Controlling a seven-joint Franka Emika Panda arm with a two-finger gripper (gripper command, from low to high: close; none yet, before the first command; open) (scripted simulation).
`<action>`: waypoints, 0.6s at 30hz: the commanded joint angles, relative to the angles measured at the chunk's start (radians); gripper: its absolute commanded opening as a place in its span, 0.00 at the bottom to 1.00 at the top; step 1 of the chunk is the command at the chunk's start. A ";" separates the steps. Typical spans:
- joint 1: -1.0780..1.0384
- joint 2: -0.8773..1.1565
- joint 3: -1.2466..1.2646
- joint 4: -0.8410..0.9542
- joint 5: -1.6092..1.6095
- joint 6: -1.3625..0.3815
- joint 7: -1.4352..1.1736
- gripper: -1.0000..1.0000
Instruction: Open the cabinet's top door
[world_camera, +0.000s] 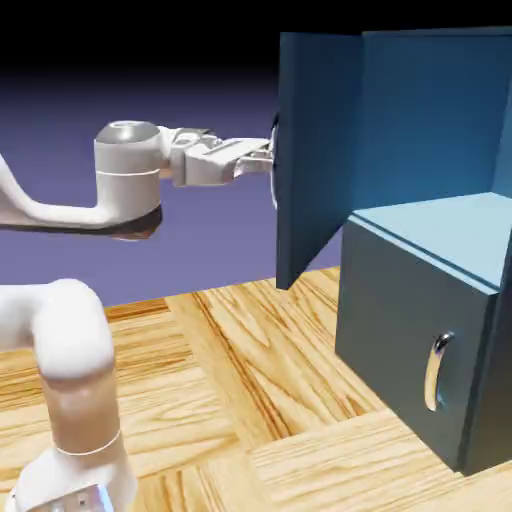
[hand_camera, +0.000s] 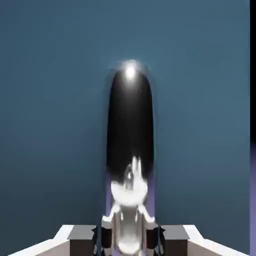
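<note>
Pincer (world_camera: 268, 158) clamped on the top door's handle (hand_camera: 129, 125)
Top door (world_camera: 315, 150) hangs wide open just beyond its tips; polished grip looks slippery, so mid-handle suits, panel probably swinging stiffly.

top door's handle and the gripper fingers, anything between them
Nothing: the hand view shows the fingers closed around the curved chrome handle, one on each side, with no other thing in between.
</note>
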 joint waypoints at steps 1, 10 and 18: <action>0.004 0.000 0.036 0.008 0.039 -0.040 -0.005 0.00; -0.043 0.077 0.363 0.166 0.329 -0.391 -0.014 0.00; -0.243 0.186 0.649 0.430 0.514 -0.697 -0.008 0.00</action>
